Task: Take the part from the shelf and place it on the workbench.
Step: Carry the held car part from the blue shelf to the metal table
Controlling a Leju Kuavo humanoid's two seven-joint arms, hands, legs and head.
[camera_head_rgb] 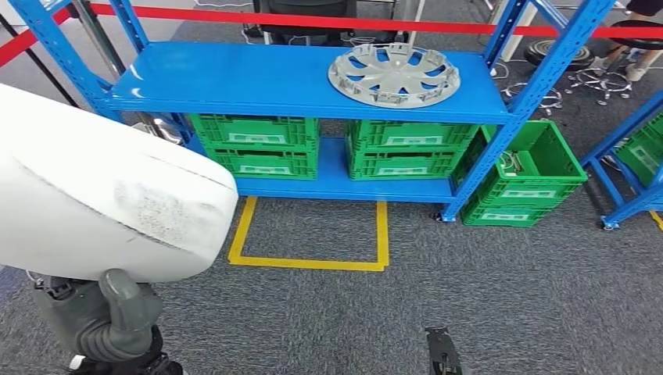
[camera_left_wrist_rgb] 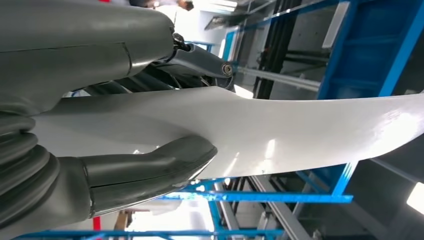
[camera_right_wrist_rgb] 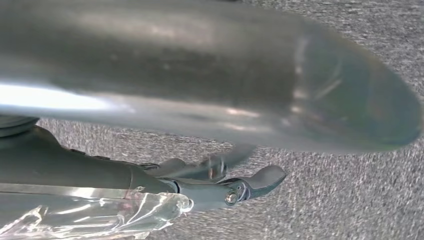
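Left hand (camera_head_rgb: 105, 316) grips a large white curved part (camera_head_rgb: 102, 195) at its lower edge; thumb (camera_left_wrist_rgb: 150, 172) pressed on one face, dark fingers behind the other. The part's long axis runs outward from the hand, its rounded end toward the blue shelf (camera_head_rgb: 234, 78) ahead. Right hand (camera_right_wrist_rgb: 220, 180) hangs over grey carpet, fingers loosely extended, nothing in them. Green crates (camera_head_rgb: 258, 144) carry white labels, unreadable. A grey hubcap (camera_head_rgb: 393, 74) lies on the shelf top, well beyond the left hand.
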